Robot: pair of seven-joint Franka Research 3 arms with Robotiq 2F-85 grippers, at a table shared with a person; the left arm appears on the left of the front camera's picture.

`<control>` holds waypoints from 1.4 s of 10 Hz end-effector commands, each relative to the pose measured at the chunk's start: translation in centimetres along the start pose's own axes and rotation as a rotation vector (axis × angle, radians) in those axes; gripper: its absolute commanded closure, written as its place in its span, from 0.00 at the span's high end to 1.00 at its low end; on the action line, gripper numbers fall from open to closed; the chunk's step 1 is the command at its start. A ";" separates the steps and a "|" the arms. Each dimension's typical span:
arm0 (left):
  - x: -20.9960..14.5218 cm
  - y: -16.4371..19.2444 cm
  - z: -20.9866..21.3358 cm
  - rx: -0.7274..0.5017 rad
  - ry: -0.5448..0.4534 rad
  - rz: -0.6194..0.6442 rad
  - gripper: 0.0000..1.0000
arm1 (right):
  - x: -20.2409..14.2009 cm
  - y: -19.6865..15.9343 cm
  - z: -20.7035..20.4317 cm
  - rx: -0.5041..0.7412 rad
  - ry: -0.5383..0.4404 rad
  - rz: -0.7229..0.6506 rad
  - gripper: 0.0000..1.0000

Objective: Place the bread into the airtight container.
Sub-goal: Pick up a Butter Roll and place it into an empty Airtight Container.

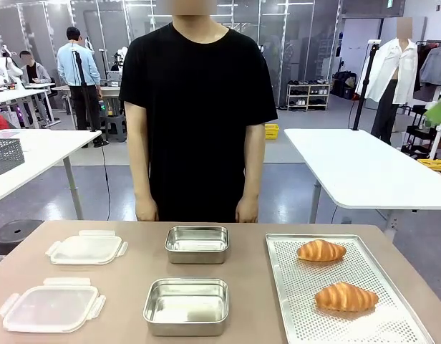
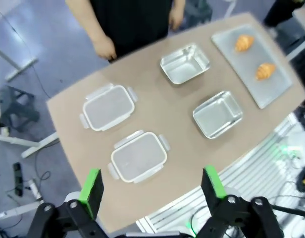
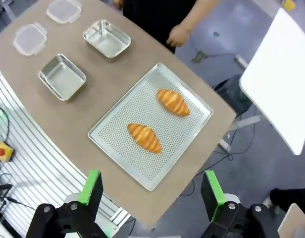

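Left pincer [image 2: 151, 171] and right pincer [image 3: 151, 174] gape empty over two croissants [image 1: 321, 250] [image 1: 346, 297], two containers [image 1: 197, 244] [image 1: 186, 306], two lids [image 1: 86, 248] [image 1: 51, 308], one tray [image 1: 292, 319].

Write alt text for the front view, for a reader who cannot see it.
A far croissant and a near croissant lie apart on a perforated tray at right. A far container and a near container, both steel and empty, sit in the middle, a far lid and a near lid to their left. A person in black stands behind.
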State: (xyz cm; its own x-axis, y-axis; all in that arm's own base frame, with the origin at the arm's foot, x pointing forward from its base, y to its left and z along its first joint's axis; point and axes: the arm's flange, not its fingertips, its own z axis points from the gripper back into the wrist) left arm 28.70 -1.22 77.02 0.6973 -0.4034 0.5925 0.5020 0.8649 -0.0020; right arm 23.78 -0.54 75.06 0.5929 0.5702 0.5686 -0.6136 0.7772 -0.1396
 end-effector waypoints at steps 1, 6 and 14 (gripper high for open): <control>-1.5 0.0 3.0 0.048 -0.025 -0.028 1.00 | -2.6 -0.4 1.1 -0.043 -0.019 0.067 1.00; -4.6 0.2 7.7 0.097 -0.111 -0.040 1.00 | -4.0 -0.6 3.0 -0.139 -0.069 -0.003 1.00; -3.6 -0.6 7.9 0.102 -0.121 -0.030 1.00 | -1.8 -0.8 1.9 -0.096 -0.036 0.404 1.00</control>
State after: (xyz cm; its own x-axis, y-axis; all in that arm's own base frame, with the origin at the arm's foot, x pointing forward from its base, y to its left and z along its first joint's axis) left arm 21.77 2.25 81.15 0.6138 -0.3935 0.6843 0.4627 0.8817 0.0920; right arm 20.37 -3.11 75.85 0.4345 0.7149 0.5479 -0.6728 0.6620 -0.3302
